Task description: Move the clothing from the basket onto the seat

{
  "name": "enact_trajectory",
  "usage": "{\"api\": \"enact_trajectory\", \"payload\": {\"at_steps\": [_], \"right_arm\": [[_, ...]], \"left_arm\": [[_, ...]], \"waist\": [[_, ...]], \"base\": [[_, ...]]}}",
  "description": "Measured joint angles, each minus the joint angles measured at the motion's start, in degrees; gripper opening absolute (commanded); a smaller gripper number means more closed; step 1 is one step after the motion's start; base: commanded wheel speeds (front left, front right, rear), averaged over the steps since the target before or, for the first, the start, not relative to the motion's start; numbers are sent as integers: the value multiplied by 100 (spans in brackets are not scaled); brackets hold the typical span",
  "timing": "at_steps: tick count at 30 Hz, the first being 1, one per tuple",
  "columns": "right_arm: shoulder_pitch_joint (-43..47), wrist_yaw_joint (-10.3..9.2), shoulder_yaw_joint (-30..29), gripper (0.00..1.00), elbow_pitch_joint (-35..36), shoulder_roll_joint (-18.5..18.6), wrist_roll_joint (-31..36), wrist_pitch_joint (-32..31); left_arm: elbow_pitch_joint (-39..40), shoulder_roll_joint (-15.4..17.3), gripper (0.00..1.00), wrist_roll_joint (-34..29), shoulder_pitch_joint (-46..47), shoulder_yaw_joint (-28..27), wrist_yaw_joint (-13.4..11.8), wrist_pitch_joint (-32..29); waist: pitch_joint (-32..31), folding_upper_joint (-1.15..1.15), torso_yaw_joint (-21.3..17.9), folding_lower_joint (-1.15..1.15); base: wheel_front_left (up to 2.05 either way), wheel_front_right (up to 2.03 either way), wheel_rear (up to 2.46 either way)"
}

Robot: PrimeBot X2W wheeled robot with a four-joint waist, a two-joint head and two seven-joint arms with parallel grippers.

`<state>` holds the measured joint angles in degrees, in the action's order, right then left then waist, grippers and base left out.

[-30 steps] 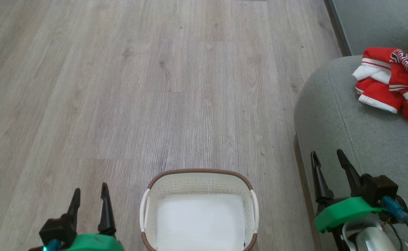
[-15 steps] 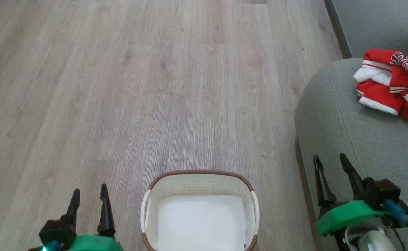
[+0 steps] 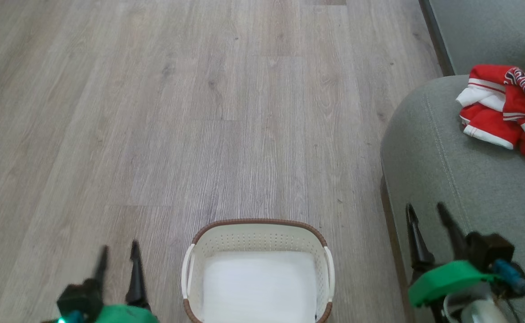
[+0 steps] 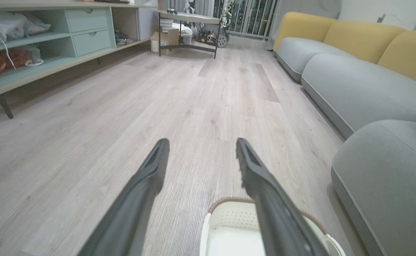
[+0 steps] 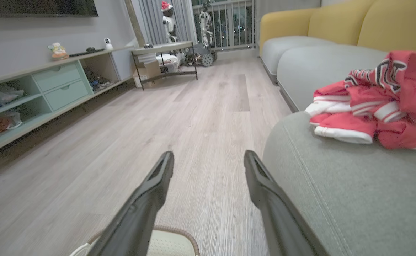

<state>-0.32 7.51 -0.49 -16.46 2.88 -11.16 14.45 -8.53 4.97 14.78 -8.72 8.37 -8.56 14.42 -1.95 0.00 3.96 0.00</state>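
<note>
1. The seat (image 3: 446, 179) is stretching along the robot's right, carrying the clothing (image 3: 505, 121) (a crumpled red-and-white heap) well ahead and to the right of the right hand (image 3: 426, 207).
2. The basket (image 3: 257, 226) is sitting empty on the floor between that hand and the left hand (image 3: 119, 246).
3. Both hands are hanging released, grasping nothing; the right is the nearer to the heap.
4. Black, white-outlined lettering is showing on the jersey, too folded to read.
</note>
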Motion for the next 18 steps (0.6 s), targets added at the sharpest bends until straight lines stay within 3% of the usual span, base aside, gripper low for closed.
{"api": "enact_trajectory", "payload": {"at_steps": [7,18], "right_arm": [[287,0,42,0,-559,-11,-9,-35],[327,0,0,0,-546,-13,-711,-196]], "left_arm": [[-547,-54,0,22,-196,34,-1,-36],[-586,-68,0,705,-199,-9,126,-219]], "waist": [[2,0,-3,0],[21,0,-39,0]], "base": [[0,0,0],[0,0,0]]}}
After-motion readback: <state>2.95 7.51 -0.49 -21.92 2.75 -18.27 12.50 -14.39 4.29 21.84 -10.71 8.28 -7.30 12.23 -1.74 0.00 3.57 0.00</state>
